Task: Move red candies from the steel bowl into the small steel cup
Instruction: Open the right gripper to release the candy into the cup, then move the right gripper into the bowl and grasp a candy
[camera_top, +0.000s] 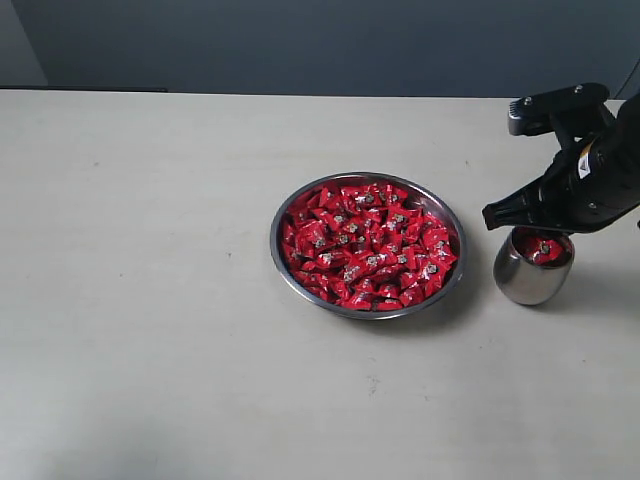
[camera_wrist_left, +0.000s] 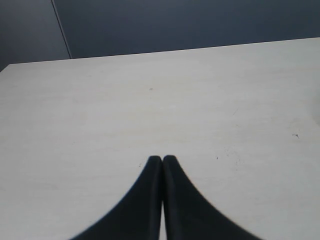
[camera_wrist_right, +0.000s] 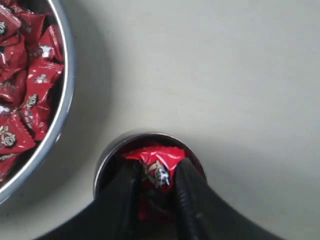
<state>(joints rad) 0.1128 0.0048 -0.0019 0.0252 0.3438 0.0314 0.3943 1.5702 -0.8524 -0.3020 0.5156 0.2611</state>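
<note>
My right fingers are clamped on one candy, and what matters now is where it hangs relative to the cup. It looks to be straight over the mouth. In the right wrist view the wrapper shows between the two fingertips with the cup's rim arching round the top of it, the lower part of the rim hidden behind the gripper. From the exterior view the tips sit just above the rim, perhaps dipping slightly inside; I cannot tell which.

The cup stands upright near the desk's right edge. It is just beside the bowl but not touching it, and there is red inside it already.

I judge the next move to be a plain opening of the fingers with no sideways travel. The candy should drop in, unless the foil clings to one finger.

The bowl sits at mid-desk, heaped with candies, so most of the job remains. The right arm is the near one for both vessels.

My left fingers are pressed shut on nothing over bare desk, with no bowl or cup in their view.
</note>
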